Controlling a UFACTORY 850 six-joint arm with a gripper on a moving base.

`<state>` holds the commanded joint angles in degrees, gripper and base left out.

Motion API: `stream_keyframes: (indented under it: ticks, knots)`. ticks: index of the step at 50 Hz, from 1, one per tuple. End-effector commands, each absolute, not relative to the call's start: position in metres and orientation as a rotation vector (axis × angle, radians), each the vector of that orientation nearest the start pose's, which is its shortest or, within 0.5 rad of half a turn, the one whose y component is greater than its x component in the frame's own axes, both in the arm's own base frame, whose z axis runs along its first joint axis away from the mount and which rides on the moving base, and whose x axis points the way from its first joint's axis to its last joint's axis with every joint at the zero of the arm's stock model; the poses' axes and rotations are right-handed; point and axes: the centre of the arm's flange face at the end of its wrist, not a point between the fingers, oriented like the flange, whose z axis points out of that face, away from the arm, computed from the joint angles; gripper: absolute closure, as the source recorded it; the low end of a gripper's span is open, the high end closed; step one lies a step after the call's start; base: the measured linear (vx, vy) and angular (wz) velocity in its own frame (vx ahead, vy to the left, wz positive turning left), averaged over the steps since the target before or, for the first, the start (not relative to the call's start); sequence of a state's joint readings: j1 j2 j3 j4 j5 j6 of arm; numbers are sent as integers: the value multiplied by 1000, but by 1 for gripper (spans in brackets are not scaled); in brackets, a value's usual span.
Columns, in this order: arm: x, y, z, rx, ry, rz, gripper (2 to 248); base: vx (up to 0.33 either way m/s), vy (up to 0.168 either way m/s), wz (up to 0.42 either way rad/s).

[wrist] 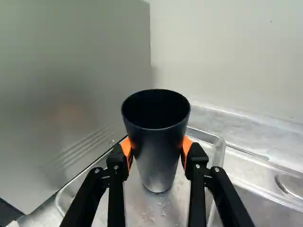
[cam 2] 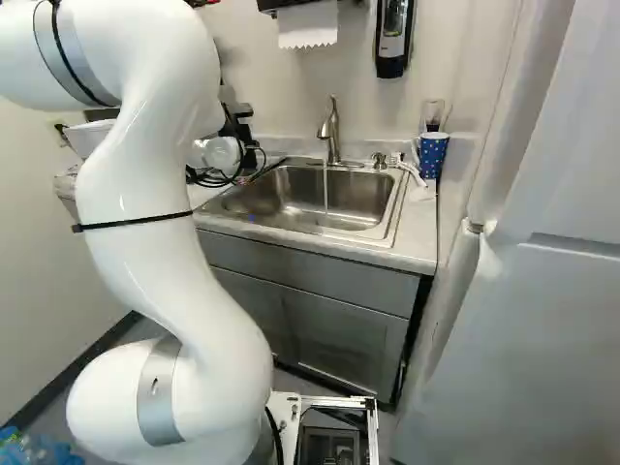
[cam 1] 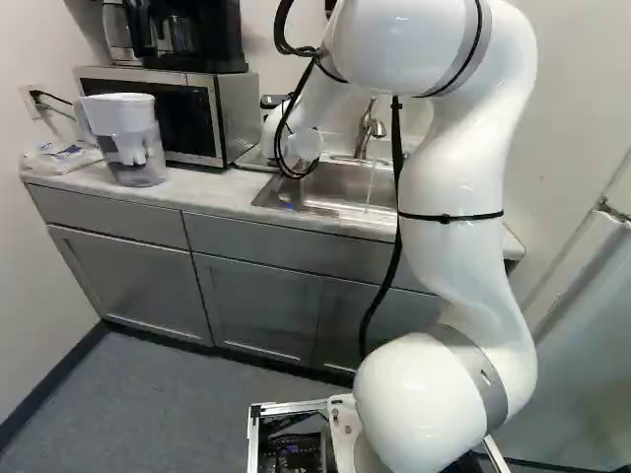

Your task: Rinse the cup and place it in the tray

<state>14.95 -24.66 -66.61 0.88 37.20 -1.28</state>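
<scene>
Fingers [wrist: 126, 148] hold black cup [wrist: 158, 146]; its inside lost in dark; tray [wrist: 157, 208] beneath part-hidden; contact unclear

My arm [cam 2: 160, 262] fills left side of right base view, strap round it. Sink [cam 2: 291, 199] past it, faucet [cam 2: 331, 131] at the back, water stream [cam 2: 325, 187] falling into basin. Blue mug [cam 2: 432, 155], pale dots, on countertop [cam 2: 418, 228] right of sink. Paper towel [cam 2: 308, 24] hangs above; wall dispenser [cam 2: 392, 37] to its right. Gray cabinet [cam 2: 344, 334] below, big pale door [cam 2: 533, 320] far right.
</scene>
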Motion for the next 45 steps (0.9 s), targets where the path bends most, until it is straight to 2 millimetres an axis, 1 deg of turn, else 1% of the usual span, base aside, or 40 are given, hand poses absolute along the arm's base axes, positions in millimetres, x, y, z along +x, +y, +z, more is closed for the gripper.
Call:
stream_keyframes:
  ticks: [41, 42, 45]
  knots:
    - [625, 166, 483, -2318, -307, -1866, 129, 0, 0, 0]
    - [625, 166, 483, -2318, -307, -1866, 115, 0, 0, 0]
    - [625, 166, 483, -2318, -307, -1866, 115, 0, 0, 0]
